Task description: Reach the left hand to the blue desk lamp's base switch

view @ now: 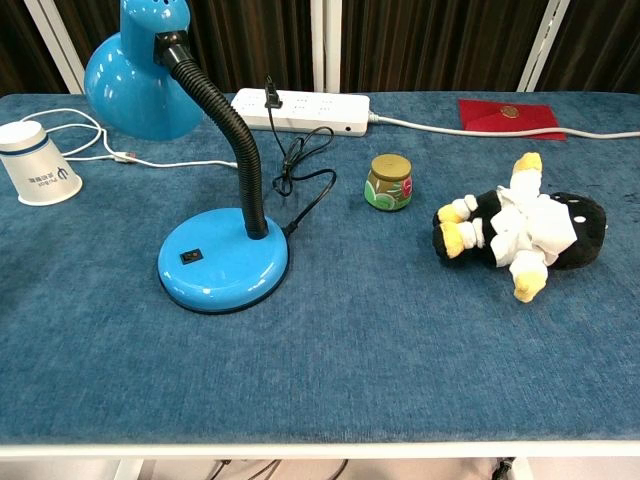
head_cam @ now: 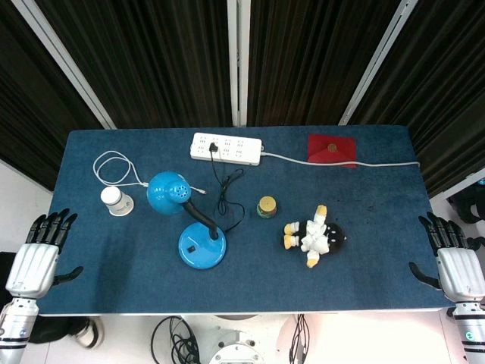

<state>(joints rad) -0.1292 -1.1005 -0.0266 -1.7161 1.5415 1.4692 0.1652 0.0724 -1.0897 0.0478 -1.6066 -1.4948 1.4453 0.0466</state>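
Both hands idle, left fingers well apart — base switch

Bright, even overhead light washes both views, soft short shadows hugging things on the desk, a glossy glare on the blue lamp shade, floor below the desk edge blown out white, focus sharp, slight bending at head-view edges.

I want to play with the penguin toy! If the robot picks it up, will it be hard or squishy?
Probably squishy: the penguin toy looks like stuffed plush, so it should give under fingers. Likely light, and its feet and wings may flop. It lies on its side on the fuzzy blue table cover, so it shouldn't roll or slide much.
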